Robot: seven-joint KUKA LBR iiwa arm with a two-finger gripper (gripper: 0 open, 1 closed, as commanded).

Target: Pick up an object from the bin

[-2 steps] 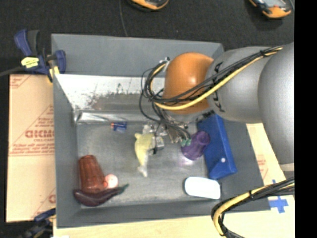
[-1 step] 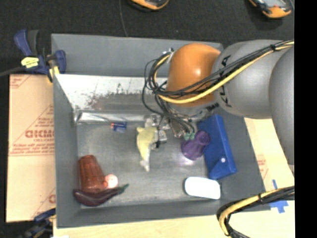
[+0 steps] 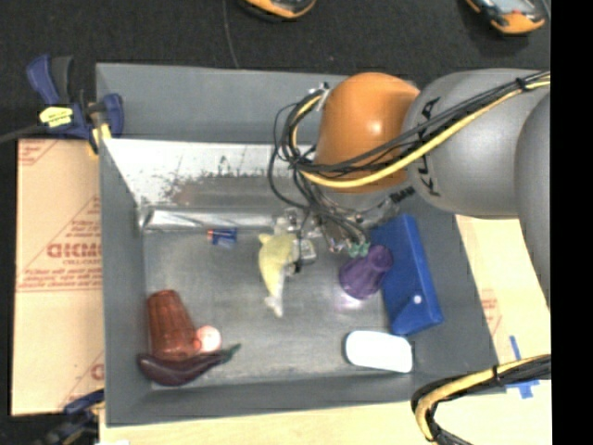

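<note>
My gripper [image 3: 304, 237] hangs below the arm's wrist over the middle of the bin, toward the back. Directly at its left side lies a pale yellow, soft-looking thing [image 3: 272, 269], its upper end touching or tucked under the gripper; whether it is gripped I cannot tell. A purple lumpy thing [image 3: 364, 273] sits just to the gripper's right. It leans against a flat blue box [image 3: 412, 281] lying along the bin's right wall.
A white oval thing [image 3: 378, 351] lies near the front right. At the front left are a brown-red cylinder [image 3: 169, 324], a small pink ball [image 3: 208, 339] and a dark maroon curved piece [image 3: 181, 369]. A tiny blue and red bit [image 3: 220, 236] lies by the back wall.
</note>
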